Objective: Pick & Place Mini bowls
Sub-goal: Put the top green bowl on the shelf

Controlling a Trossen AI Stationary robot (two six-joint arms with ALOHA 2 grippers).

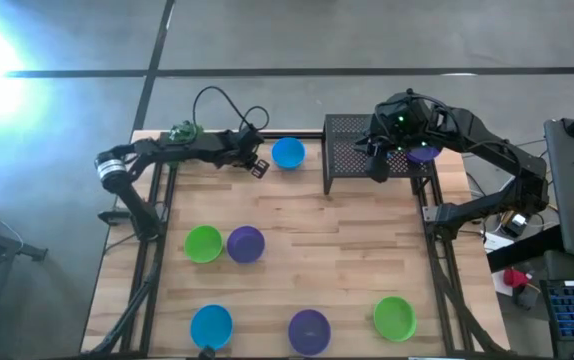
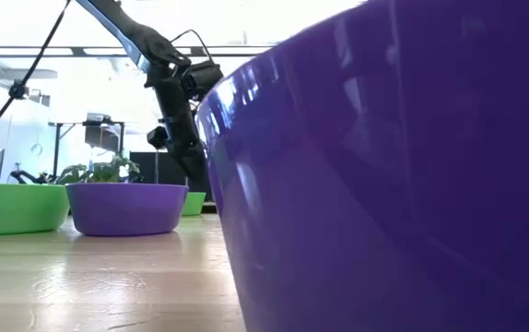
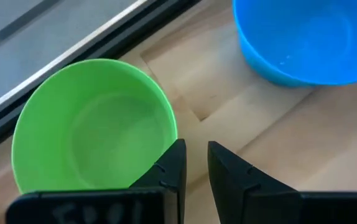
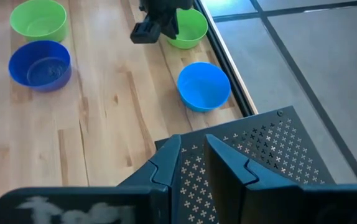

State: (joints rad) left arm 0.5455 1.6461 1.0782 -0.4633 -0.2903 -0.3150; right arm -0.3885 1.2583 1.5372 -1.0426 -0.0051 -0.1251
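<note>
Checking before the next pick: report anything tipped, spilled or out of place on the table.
Nothing looks tipped, spilled or damaged. One oddity: a purple bowl stands so close to the low camera that it fills most of that view, hiding much of the table behind it.

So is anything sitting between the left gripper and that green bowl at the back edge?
Nothing visible. The left gripper hangs right at the green bowl, its rim beside one finger; the blue bowl sits off to the side.
</note>
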